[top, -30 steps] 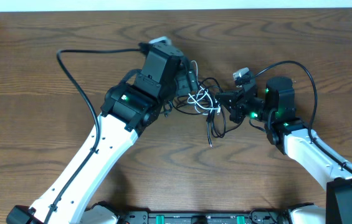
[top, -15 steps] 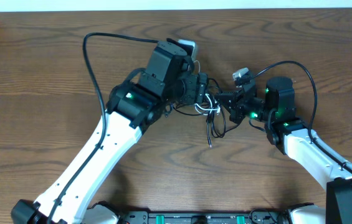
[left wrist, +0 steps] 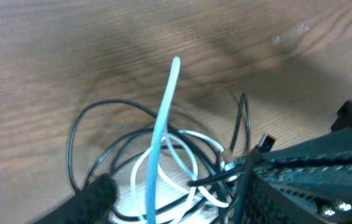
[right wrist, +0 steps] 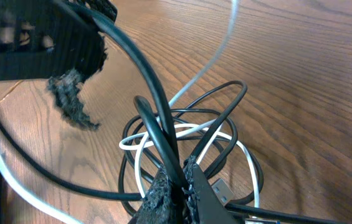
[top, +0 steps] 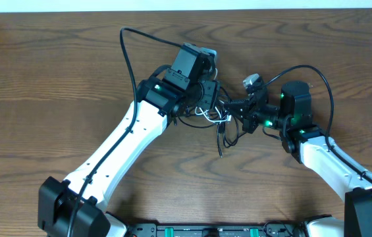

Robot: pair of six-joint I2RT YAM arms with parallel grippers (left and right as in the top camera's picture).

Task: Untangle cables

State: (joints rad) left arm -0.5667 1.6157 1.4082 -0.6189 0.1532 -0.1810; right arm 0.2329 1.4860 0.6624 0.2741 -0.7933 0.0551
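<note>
- cables [top: 216,114] lie tangled mid-table [top: 54,66], between both grippers;
- right gripper [right wrist: 177,186] pinched together on black cord [right wrist: 157,134];
- left gripper [left wrist: 176,186] jaws apart, astride the tangle; white cord [left wrist: 165,112] rises between them

Matt wood-grain table [top: 41,66], smooth black cord [right wrist: 143,70]
</note>
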